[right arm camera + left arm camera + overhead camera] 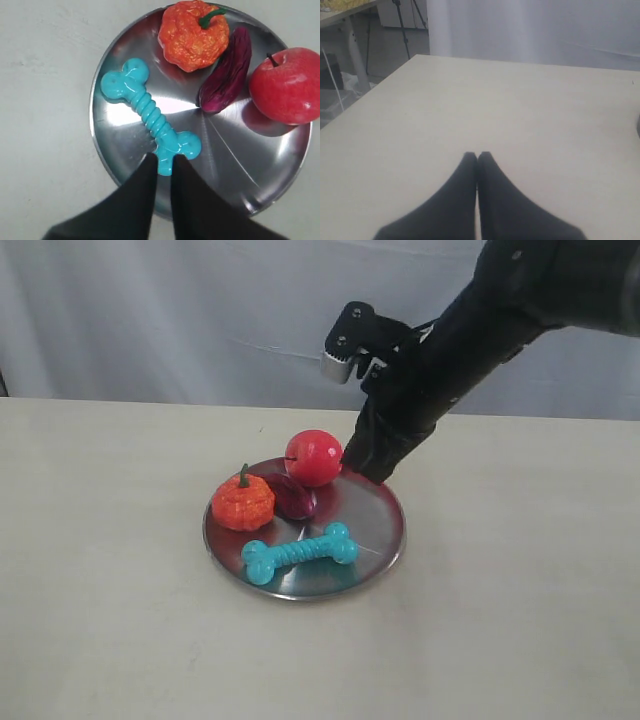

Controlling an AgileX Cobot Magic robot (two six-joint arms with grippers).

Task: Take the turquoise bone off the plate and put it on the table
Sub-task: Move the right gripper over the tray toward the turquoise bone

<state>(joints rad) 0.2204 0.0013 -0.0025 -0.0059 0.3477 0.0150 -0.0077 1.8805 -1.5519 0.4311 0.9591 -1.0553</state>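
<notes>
The turquoise bone lies flat on the near half of the silver plate, which rests on the beige table. My right gripper hangs over the plate's far rim beside the apple, well apart from the bone. In the right wrist view the bone lies across the plate, and one knob shows through the narrow gap of my right gripper, which holds nothing. My left gripper is shut, empty, over bare table; it is out of the exterior view.
Also on the plate are an orange pumpkin, a dark purple vegetable and a red apple. A pale curtain hangs behind the table. The left wrist view shows the table's side edge and the floor beyond.
</notes>
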